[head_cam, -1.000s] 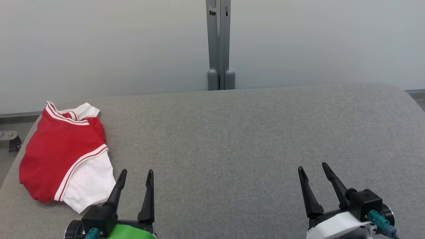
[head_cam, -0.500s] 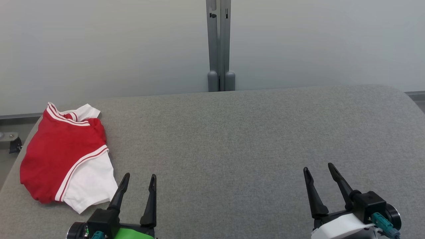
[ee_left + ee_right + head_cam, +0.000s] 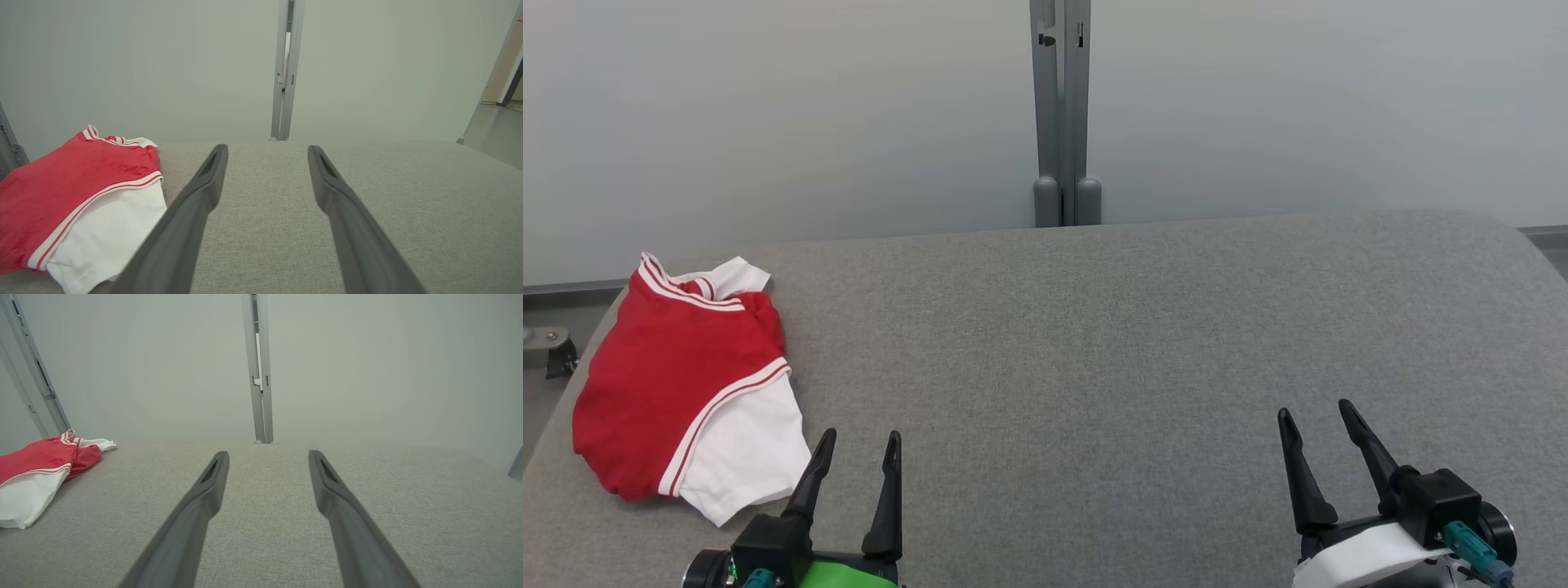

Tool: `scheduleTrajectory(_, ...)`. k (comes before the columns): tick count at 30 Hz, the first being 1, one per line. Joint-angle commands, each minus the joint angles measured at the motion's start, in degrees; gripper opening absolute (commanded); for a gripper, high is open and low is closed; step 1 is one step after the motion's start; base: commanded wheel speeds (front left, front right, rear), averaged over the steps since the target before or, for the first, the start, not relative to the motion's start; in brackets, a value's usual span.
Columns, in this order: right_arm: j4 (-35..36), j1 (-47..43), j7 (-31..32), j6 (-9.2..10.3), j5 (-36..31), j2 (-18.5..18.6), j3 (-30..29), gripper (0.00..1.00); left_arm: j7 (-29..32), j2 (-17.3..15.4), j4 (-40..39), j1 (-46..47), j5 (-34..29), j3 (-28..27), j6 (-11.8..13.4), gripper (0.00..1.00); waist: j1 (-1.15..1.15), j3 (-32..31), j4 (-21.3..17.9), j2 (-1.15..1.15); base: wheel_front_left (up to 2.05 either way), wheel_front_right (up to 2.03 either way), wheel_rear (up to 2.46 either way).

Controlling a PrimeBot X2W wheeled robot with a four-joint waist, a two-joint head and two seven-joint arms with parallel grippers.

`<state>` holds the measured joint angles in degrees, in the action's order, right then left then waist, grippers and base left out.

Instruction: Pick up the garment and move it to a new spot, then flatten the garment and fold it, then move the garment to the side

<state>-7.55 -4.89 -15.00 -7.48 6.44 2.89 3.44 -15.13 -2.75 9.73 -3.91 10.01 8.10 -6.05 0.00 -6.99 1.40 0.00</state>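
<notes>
The garment (image 3: 670, 384), a red jersey T-shirt with white sleeves and red-and-white seam stripes, lies folded at the far left of the grey table (image 3: 1094, 343). It also shows in the left wrist view as the garment (image 3: 61, 196) and at the left edge of the right wrist view as the garment (image 3: 36, 469). My left gripper (image 3: 860, 437) stands open at the lower left, just right of the white sleeve and apart from it. Open too, the right gripper (image 3: 1315, 411) rests at the lower right, far from the shirt. Neither holds anything.
A pale wall runs behind the table, with a grey upright post (image 3: 1060, 114) at its middle. The table's left edge lies close to the shirt, with a metal bracket (image 3: 547, 347) beyond it. A doorway opening (image 3: 502, 81) appears at the far right.
The left gripper has drawn back slightly toward the bottom of the head view. The right one has shifted a little to the right. The shirt lies unchanged.
</notes>
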Motion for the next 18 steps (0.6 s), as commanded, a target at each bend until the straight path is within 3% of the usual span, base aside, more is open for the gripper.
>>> scheduleTrajectory(1,0.12,0.34,-0.28,-0.03,0.29,0.01,0.06,1.00,-0.04,-0.25,0.17,0.40,0.23,-0.20,-0.12,1.00,0.00,0.09,-0.04,0.00,0.00,0.00,0.00)
scheduleTrajectory(10,0.16,-0.21,-0.28,-0.03,0.65,0.00,0.33,1.00,-0.04,-0.25,0.58,0.77,-0.21,-0.11,0.09,1.00,0.00,0.19,0.28,0.00,0.00,0.00,0.00)
scheduleTrajectory(18,0.48,-1.04,-0.24,-0.03,0.57,0.01,0.17,1.00,-0.04,-0.25,0.67,1.42,-1.73,-0.71,2.24,1.00,0.00,0.70,2.81,0.00,0.00,0.00,0.00)
